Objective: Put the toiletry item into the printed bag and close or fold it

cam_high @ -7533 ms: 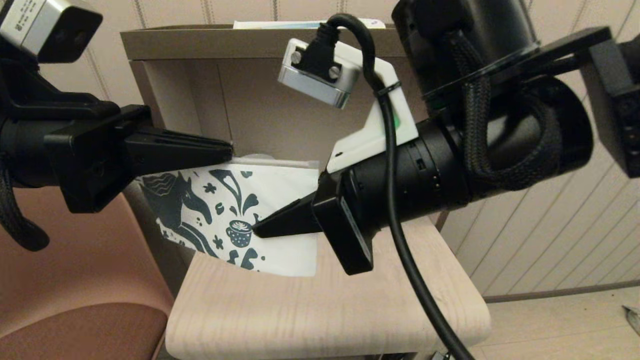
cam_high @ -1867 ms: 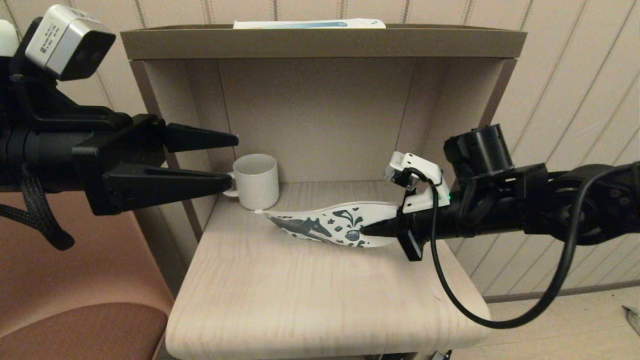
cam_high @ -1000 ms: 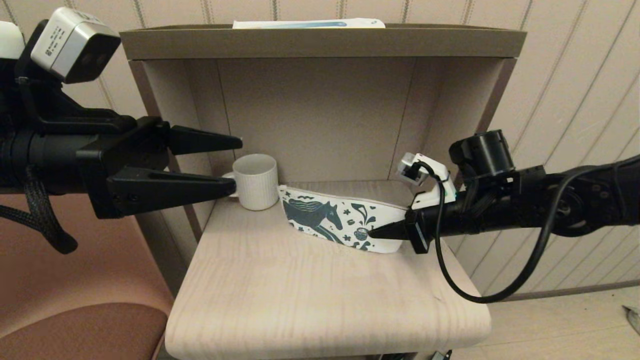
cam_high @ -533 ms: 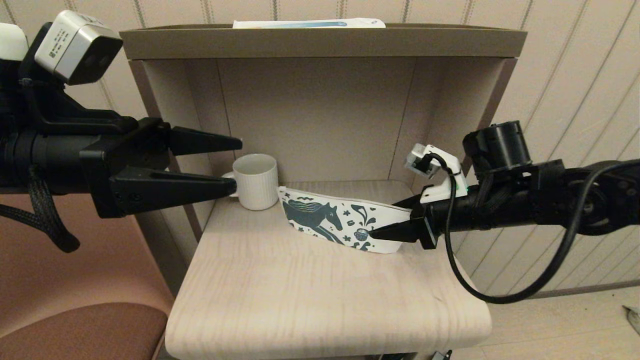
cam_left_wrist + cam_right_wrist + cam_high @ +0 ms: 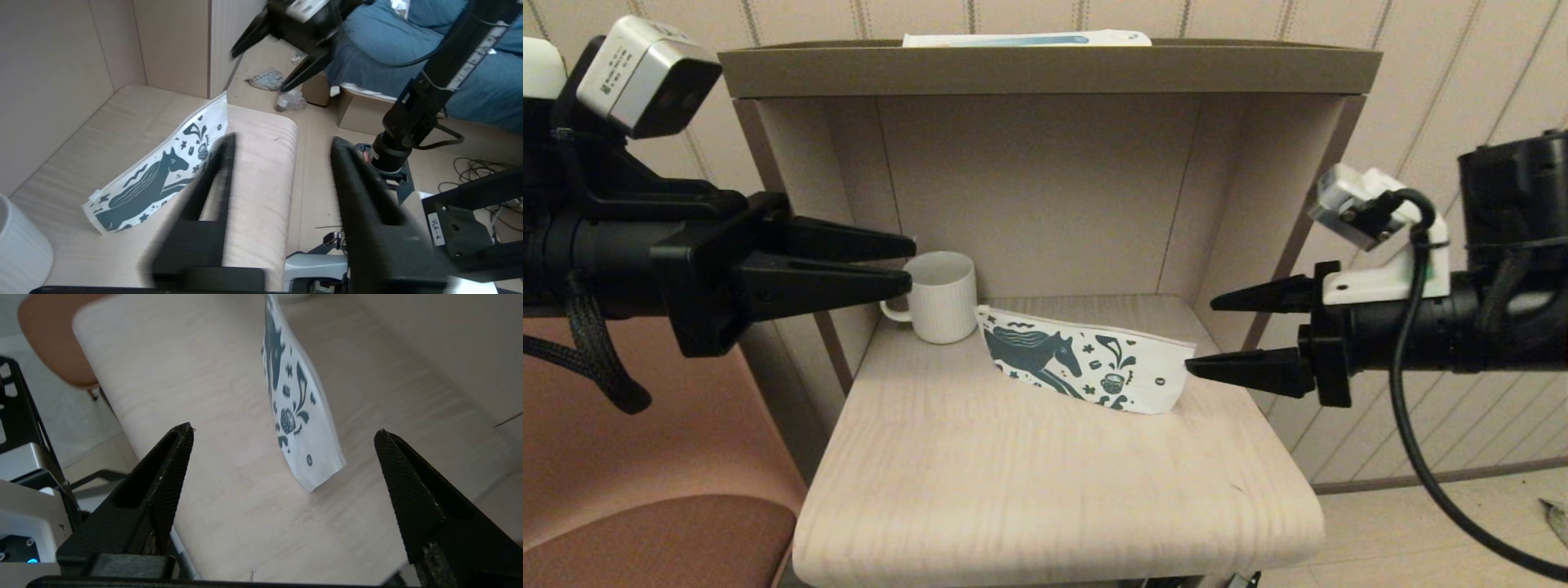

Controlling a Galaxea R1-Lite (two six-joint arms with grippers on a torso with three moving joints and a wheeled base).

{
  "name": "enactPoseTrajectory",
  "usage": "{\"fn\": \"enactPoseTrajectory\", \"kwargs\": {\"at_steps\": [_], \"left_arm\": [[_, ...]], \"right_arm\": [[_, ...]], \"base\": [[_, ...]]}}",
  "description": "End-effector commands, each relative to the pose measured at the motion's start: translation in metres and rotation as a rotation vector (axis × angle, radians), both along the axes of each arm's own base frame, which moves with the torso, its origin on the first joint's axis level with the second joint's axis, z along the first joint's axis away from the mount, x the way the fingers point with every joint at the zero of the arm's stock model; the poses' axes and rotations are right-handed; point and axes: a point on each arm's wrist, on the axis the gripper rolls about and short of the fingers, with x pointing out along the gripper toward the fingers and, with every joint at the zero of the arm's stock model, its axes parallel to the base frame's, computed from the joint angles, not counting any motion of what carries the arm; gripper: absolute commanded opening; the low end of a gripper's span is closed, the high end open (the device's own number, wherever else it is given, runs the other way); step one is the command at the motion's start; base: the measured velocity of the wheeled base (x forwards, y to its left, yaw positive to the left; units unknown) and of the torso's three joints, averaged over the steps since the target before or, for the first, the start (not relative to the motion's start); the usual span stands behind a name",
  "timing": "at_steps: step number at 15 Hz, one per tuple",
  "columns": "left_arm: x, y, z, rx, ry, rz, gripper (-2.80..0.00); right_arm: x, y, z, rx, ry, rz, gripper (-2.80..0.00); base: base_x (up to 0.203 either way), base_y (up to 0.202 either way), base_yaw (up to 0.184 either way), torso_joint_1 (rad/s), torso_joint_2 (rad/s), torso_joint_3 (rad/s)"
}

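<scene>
The printed bag [image 5: 1086,367] rests on the pale wooden table [image 5: 1045,490], tipped up along one long edge, and nothing holds it. In the wrist views the bag [image 5: 163,171] [image 5: 302,428] shows its teal horse and cup print. My right gripper [image 5: 1201,336] [image 5: 282,429] is open just right of the bag's end, not touching it. My left gripper [image 5: 910,263] [image 5: 283,139] hangs open beside the mug, left of the bag. The toiletry item is the long white-and-blue box on top of the shelf.
A cream ribbed mug [image 5: 941,296] stands at the back left of the niche, next to the bag's left end. The long white-and-blue box [image 5: 1025,38] lies on top of the shelf. A brown seat [image 5: 645,539] sits left of the table.
My right gripper has let go of the bag, opened wide and drawn back to the right. The bag stays where it was set. My left gripper's fingers have narrowed a little.
</scene>
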Motion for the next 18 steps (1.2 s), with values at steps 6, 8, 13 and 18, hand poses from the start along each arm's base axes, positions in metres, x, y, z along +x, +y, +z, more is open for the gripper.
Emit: {"fn": "enactPoseTrajectory", "kwargs": {"at_steps": [6, 8, 13, 18], "left_arm": [[-0.025, 0.015, 0.000, -0.002, -0.019, 0.049, -2.80], [-0.042, 0.033, 0.003, -0.005, -0.039, 0.125, -2.80], [-0.102, 0.055, -0.003, 0.034, -0.025, 0.360, -2.80], [-0.165, 0.073, 0.001, 0.005, -0.018, 0.581, -2.80]], "right_arm": [[-0.063, -0.024, 0.031, 0.025, -0.099, -0.043, 0.00], [-0.088, -0.037, 0.036, 0.025, -0.111, -0.078, 0.00], [-0.124, -0.056, 0.035, 0.135, -0.047, -0.206, 0.00], [-0.151, -0.069, 0.038, 0.213, 0.011, -0.440, -2.80]], "base": [[0.000, 0.000, 0.000, 0.000, 0.00, 0.000], [0.000, 0.000, 0.000, 0.000, 0.00, 0.000], [0.000, 0.000, 0.000, 0.000, 0.00, 0.000], [0.000, 0.000, 0.000, 0.000, 0.00, 0.000]]}}
